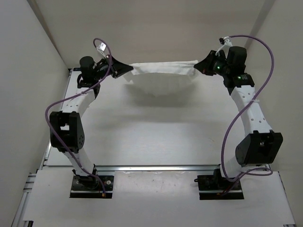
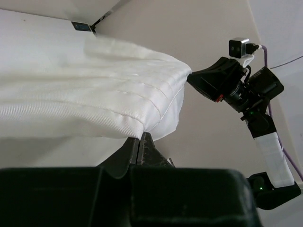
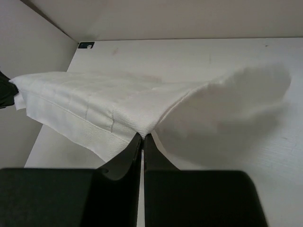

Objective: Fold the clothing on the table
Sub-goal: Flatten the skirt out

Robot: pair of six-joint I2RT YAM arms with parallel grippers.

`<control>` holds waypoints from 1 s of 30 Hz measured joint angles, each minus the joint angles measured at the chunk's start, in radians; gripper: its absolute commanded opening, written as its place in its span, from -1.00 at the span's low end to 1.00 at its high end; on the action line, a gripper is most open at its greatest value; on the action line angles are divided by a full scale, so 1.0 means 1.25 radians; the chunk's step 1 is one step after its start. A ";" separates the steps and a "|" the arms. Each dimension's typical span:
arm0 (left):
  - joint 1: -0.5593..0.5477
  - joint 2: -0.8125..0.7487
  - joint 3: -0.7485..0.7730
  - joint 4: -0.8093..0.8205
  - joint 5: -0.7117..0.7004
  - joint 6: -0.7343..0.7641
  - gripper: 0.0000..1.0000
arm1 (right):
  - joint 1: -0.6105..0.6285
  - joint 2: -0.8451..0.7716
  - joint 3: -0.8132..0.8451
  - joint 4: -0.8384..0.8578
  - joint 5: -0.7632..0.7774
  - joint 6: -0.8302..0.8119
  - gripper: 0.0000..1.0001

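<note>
White walls (image 1: 28, 47) on three sides, pale tabletop (image 1: 156, 137) below, silver rails (image 1: 156, 167) along the near edge. Over the far part of that surface, clothing (image 1: 162, 75) lifted and stretched left to right as a band, upper edge nearly straight, middle sagging in a soft pouch toward the surface; impossible to tell whether the lowest fold touches down. Thin, faintly ribbed, apparently doubled at the held edge, judging by the layers in both wrist views. Pinched at the left end by left gripper (image 1: 124, 70), closed tight on the layered corner. Pinched at the right end by right gripper (image 1: 201, 66), likewise clamped on the fabric edge with no gap visible between the fingers. Held well apart like this probably to keep the edge taut and level, for laying it flat without wrinkles. Both arms reaching to the far side and arching inward from bases at the near edge, purple cables (image 1: 224, 142) looping beside them. Likely being spread out flat before folding. Next move calling for matched travel on both sides. Risk with uneven pull: a corner dragged free or a skewed crease.
</note>
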 measured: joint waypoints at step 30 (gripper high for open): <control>-0.011 -0.526 -0.851 -0.352 -0.017 0.173 -0.16 | 0.097 -0.284 -0.482 -0.527 0.042 0.054 -0.15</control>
